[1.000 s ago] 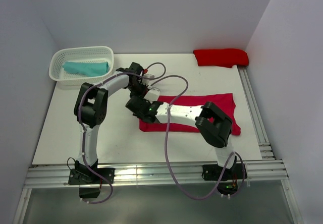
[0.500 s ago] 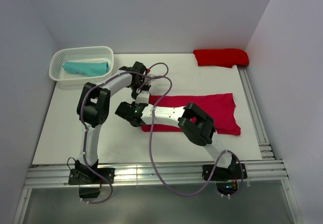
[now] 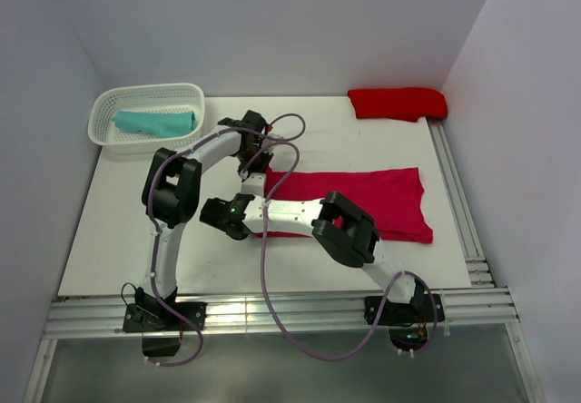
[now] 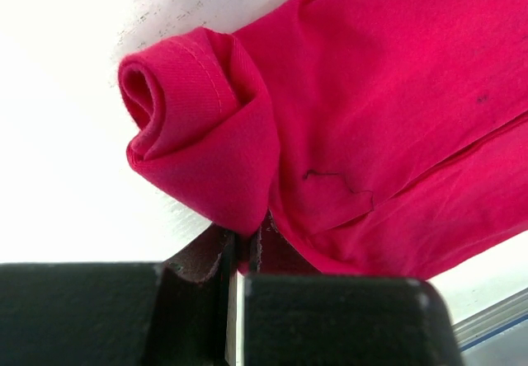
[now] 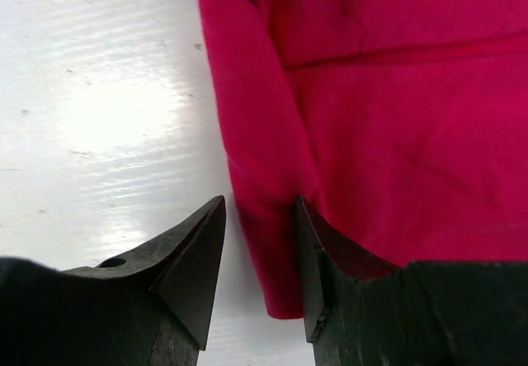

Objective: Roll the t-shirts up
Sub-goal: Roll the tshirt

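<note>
Upper left of the top view, I see the teal t-shirt [image 3: 154, 122] bundled in the white basket [image 3: 145, 92]. Centre-left, my right gripper [image 5: 260, 226] has its jaws partway apart, straddling the left edge of the raspberry t-shirt [image 3: 381, 199], not clamped. Just beyond it, my left gripper [image 4: 243, 246] is pinched tight on that shirt's rolled-up corner. The rest lies flat at frame centre. Upper right, the scarlet t-shirt [image 3: 398, 103] is bundled.

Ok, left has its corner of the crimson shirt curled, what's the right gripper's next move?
Probably close the right gripper on the near edge of the crimson t-shirt: its open jaws straddle that edge, while the left gripper is shut on the curled far corner. Holding both ends should keep the roll even.
</note>
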`<control>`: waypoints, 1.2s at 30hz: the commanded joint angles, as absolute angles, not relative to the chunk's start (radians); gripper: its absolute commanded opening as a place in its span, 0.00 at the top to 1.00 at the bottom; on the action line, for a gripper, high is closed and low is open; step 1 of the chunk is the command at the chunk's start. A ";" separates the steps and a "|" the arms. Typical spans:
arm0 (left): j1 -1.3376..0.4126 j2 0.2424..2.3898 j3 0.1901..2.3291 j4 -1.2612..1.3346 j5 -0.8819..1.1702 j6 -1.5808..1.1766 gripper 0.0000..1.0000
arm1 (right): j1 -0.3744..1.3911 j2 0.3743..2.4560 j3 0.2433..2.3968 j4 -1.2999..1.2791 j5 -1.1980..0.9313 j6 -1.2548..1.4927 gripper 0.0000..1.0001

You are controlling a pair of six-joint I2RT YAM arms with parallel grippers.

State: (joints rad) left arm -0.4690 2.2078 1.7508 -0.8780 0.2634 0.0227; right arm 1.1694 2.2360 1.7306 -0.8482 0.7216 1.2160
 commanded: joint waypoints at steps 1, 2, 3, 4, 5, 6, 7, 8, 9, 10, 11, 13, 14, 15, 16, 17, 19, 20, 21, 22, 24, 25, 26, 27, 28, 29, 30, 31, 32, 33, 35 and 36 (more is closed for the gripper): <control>-0.477 2.229 1.792 -0.859 0.245 0.014 1.00 | 1.189 2.286 1.755 -0.969 0.713 1.272 0.53; -0.477 2.232 1.795 -0.861 0.247 0.014 1.00 | 1.187 2.287 1.756 -0.976 0.712 1.276 0.53; -0.477 2.232 1.796 -0.862 0.248 0.014 1.00 | 1.189 2.290 1.756 -0.977 0.706 1.276 0.53; -0.477 2.232 1.796 -0.861 0.250 0.012 1.00 | 1.192 2.293 1.752 -0.971 0.700 1.275 0.54; -0.479 2.233 1.798 -0.861 0.247 0.012 0.99 | 1.190 2.296 1.752 -0.969 0.696 1.276 0.54; -0.479 2.235 1.799 -0.862 0.248 0.012 0.99 | 1.192 2.299 1.750 -0.969 0.687 1.276 0.55; -0.477 2.235 1.799 -0.862 0.250 0.015 0.98 | 1.190 2.302 1.744 -0.965 0.681 1.284 0.56; -0.479 2.235 1.801 -0.864 0.252 0.015 0.97 | 1.190 2.299 1.738 -0.957 0.675 1.285 0.58; -0.479 2.233 1.801 -0.862 0.255 0.018 0.93 | 1.192 2.295 1.729 -0.947 0.664 1.285 0.63; -0.477 2.233 1.799 -0.859 0.258 0.020 0.91 | 1.190 2.283 1.704 -0.916 0.657 1.285 0.65; -0.479 2.230 1.804 -0.858 0.259 0.020 0.85 | 1.189 2.275 1.691 -0.899 0.649 1.285 0.70; -0.479 2.227 1.810 -0.861 0.281 0.021 0.78 | 1.186 2.238 1.631 -0.824 0.623 1.287 0.76; -0.477 2.226 1.819 -0.864 0.290 0.023 0.70 | 1.177 2.223 1.605 -0.792 0.611 1.285 0.78; -0.476 2.224 1.824 -0.867 0.302 0.023 0.67 | 1.172 2.205 1.576 -0.752 0.594 1.278 0.80; -0.474 2.224 1.833 -0.868 0.319 0.028 0.64 | 1.164 2.168 1.513 -0.671 0.562 1.275 0.81; -0.469 2.224 1.853 -0.874 0.333 0.028 0.58 | 1.149 2.146 1.479 -0.628 0.542 1.272 0.83; -0.462 2.229 1.882 -0.896 0.359 0.032 0.53 | 1.131 2.082 1.376 -0.497 0.511 1.273 0.83; -0.451 2.232 1.916 -0.903 0.394 0.035 0.47 | 1.121 2.057 1.340 -0.451 0.477 1.275 0.84; -0.445 2.232 1.931 -0.910 0.411 0.037 0.45 | 1.105 2.034 1.265 -0.402 0.459 1.275 0.84; -0.436 2.233 1.965 -0.926 0.437 0.044 0.43 | 1.095 1.993 1.228 -0.306 0.437 1.279 0.84; -0.411 2.230 1.989 -0.937 0.504 0.046 0.38 | 1.065 1.933 1.117 -0.159 0.379 1.292 0.84; -0.404 2.226 2.009 -0.949 0.529 0.057 0.37 | 1.054 1.915 1.079 -0.105 0.361 1.298 0.84; -0.387 2.223 2.013 -0.950 0.570 0.057 0.36 | 1.042 1.899 1.039 -0.047 0.316 1.305 0.85; -0.377 2.217 2.013 -0.951 0.593 0.061 0.36 | 1.022 1.870 0.964 0.065 0.295 1.325 0.85; -0.367 2.203 2.003 -0.951 0.618 0.064 0.35 | 1.011 1.859 0.924 0.124 0.273 1.336 0.86; -0.345 2.195 1.994 -0.942 0.661 0.064 0.35 | 0.999 1.852 0.884 0.188 0.244 1.348 0.86; -0.335 2.189 1.987 -0.943 0.681 0.069 0.35 | 0.986 1.841 0.811 0.307 0.204 1.380 0.86; -0.318 2.177 1.968 -0.943 0.701 0.084 0.35 | 0.965 1.841 0.777 0.361 0.183 1.396 0.87; -0.308 2.172 1.956 -0.943 0.713 0.089 0.35 | 0.957 1.841 0.747 0.411 0.170 1.410 0.87; -0.302 2.168 1.942 -0.940 0.744 0.100 0.35 | 0.950 1.848 0.700 0.490 0.144 1.437 0.87; -0.288 2.160 1.893 -0.933 0.762 0.129 0.34 | 0.933 1.861 0.663 0.563 0.121 1.463 0.87; -0.285 2.157 1.873 -0.914 0.781 0.144 0.34 | 0.928 1.879 0.632 0.639 0.109 1.486 0.87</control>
